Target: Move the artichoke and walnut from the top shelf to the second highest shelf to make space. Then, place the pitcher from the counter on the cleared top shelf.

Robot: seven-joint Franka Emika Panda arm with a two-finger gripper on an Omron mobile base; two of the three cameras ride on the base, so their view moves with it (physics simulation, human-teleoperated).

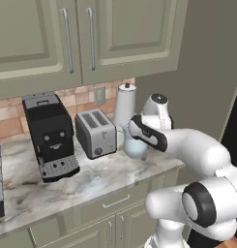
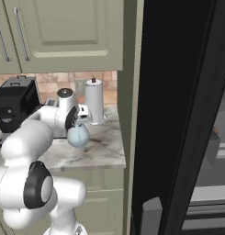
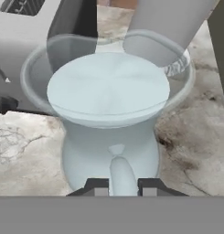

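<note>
The pale blue-grey translucent pitcher (image 3: 109,91) stands close under the hand camera, its flared rim facing up. Its side handle (image 3: 121,173) runs down between my two fingertips, and my gripper (image 3: 122,187) is shut on it. From the base, the pitcher (image 1: 133,147) (image 2: 78,137) sits near the right end of the marbled counter (image 1: 91,186) (image 2: 104,149), with my hand against its upper part. Whether its base touches the stone I cannot tell. The artichoke and walnut are out of view. Grey shelf fronts (image 2: 210,195) show inside the fridge; which shelf is which I cannot tell.
A white paper-towel roll (image 1: 125,104) (image 2: 94,98) stands right behind the pitcher. A silver toaster (image 1: 95,131) and a black coffee machine (image 1: 50,135) sit to its left. The dark open fridge door (image 2: 178,114) rises to the right of the counter's end.
</note>
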